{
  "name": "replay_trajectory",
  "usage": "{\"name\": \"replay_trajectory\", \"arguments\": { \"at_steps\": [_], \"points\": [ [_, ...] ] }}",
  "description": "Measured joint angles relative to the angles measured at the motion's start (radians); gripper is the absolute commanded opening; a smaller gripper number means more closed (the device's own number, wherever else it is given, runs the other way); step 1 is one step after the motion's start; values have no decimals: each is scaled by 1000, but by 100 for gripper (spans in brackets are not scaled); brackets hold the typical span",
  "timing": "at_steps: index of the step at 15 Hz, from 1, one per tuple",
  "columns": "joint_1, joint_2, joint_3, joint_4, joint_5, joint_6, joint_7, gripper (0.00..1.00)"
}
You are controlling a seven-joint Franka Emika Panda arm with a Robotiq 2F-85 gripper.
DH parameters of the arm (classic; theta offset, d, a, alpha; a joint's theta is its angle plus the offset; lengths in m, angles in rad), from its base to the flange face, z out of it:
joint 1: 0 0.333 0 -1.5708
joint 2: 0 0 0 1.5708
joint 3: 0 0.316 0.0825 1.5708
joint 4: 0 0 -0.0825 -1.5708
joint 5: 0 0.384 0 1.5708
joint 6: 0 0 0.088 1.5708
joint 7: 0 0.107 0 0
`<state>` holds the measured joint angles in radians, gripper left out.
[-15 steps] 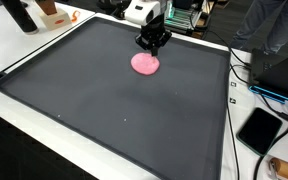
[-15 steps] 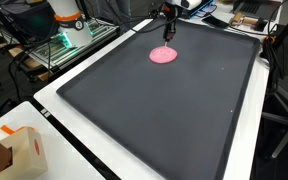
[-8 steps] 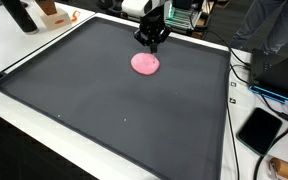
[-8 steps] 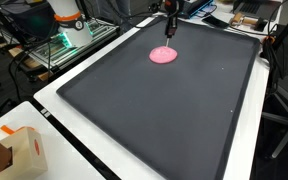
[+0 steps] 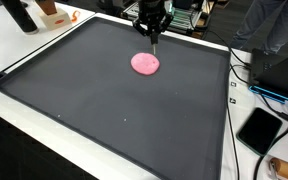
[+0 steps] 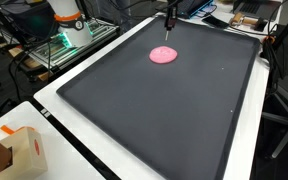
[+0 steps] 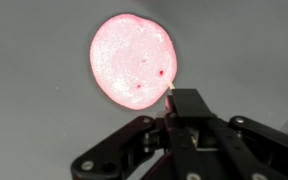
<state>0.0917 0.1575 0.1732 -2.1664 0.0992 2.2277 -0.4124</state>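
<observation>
A flat, round pink disc point(image 5: 145, 63) point(image 6: 164, 55) lies on the dark mat point(image 5: 104, 110) point(image 6: 164, 115) near its far edge. My gripper point(image 5: 153, 38) point(image 6: 169, 26) hangs above the disc's far rim, clear of it, pointing down. In the wrist view the pink disc point(image 7: 132, 60) fills the upper middle, with a few small darker specks on it. The black gripper point(image 7: 180, 95) shows its fingers pressed together, the tips just beside the disc's edge. I see a thin stick held between them.
A raised dark border point(image 6: 79, 70) frames the mat. A black phone point(image 5: 259, 129) and cables point(image 5: 246, 75) lie beside one edge. A cardboard box point(image 6: 19, 150) stands at a near corner. Lab gear point(image 6: 66, 18) crowds the far side.
The gripper has risen straight up from just above the pink disc, staying shut. The disc has not moved.
</observation>
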Motion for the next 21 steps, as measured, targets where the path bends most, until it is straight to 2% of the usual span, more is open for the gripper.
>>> {"name": "replay_trajectory", "arguments": {
  "at_steps": [19,20,21],
  "points": [
    [4,-198,-14,45,41,-209,8,3],
    [5,-205,-14,48,41,-212,14,13],
    [7,-211,-14,50,41,-213,17,13]
  ]
}}
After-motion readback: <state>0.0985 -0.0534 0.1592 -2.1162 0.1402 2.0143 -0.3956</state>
